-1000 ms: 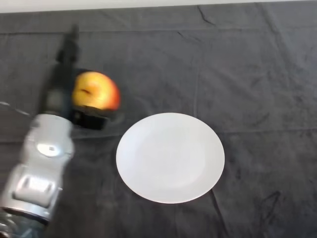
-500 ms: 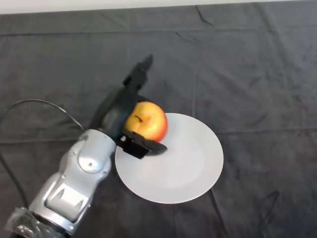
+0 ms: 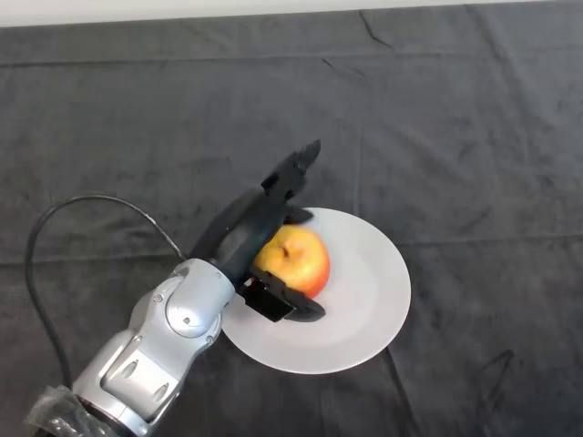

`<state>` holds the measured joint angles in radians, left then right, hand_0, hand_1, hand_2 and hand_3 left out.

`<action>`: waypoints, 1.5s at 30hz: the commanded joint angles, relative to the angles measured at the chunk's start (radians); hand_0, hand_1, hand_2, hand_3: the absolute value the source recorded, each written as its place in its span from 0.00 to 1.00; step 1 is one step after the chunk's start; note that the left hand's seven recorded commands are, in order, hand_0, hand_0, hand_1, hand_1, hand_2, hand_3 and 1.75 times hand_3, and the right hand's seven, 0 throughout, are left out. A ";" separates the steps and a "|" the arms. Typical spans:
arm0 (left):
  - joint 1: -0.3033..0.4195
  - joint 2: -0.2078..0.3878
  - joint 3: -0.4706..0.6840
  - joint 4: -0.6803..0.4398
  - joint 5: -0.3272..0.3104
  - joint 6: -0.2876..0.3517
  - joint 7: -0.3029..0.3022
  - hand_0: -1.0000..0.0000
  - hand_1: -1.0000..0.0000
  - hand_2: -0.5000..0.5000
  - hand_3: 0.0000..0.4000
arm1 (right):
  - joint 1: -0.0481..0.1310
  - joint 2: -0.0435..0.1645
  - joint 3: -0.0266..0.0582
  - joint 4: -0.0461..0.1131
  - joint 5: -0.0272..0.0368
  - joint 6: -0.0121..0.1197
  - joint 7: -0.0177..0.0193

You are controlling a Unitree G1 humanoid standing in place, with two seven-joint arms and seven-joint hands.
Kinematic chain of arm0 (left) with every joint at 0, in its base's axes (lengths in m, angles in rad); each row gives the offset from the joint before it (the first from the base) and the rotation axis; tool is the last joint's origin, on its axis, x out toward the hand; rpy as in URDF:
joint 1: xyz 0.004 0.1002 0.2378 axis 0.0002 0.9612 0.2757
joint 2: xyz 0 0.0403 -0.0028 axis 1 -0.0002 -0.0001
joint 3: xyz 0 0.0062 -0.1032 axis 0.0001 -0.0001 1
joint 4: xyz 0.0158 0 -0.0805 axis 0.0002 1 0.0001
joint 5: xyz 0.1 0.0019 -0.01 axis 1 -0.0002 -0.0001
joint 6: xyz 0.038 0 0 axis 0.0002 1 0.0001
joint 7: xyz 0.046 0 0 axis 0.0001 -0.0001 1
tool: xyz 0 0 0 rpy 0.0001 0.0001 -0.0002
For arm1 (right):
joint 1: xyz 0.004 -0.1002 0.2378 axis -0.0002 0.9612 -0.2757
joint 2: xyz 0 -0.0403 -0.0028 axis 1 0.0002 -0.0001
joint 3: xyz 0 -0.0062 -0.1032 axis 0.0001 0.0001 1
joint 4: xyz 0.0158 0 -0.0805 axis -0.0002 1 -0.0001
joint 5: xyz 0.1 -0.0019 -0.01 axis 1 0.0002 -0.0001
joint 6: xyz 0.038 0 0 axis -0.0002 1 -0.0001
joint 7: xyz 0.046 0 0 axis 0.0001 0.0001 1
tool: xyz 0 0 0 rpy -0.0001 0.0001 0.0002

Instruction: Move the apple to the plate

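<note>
A red and yellow apple is over the left part of the white plate, at the middle of the head view. My left hand reaches in from the lower left and is opening around the apple, with fingers over its far side and the thumb under its near side. I cannot tell whether the apple rests on the plate or hangs just above it.
A dark wrinkled cloth covers the whole table. The silver-grey forearm crosses the lower left of the view. A pale strip of the table's far edge runs along the top.
The hand has carried the apple from the left of the table to the right and toward me, to over the plate's left part. The arm reaches further into the view.
</note>
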<state>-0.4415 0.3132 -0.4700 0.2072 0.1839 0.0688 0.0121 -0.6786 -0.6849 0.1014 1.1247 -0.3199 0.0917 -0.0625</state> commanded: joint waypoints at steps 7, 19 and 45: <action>-0.025 0.061 0.015 0.028 0.021 -0.026 -0.040 1.00 1.00 0.50 0.00 | 0.018 -0.018 -0.0191 -0.028 -0.0055 0.007 -0.0003; -0.052 0.166 0.245 0.022 -0.079 -0.068 -0.069 1.00 1.00 0.50 0.00 | 0.018 -0.018 -0.0190 -0.027 -0.0057 0.007 -0.0005; -0.005 0.312 0.851 0.188 -0.267 -0.198 0.143 1.00 1.00 0.50 0.00 | 0.016 -0.018 -0.0187 -0.024 -0.0061 0.006 -0.0005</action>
<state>-0.4478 0.5559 0.3716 0.3742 -0.0625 -0.1049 0.1464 -0.6786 -0.6849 0.1014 1.1219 -0.3202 0.0915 -0.0625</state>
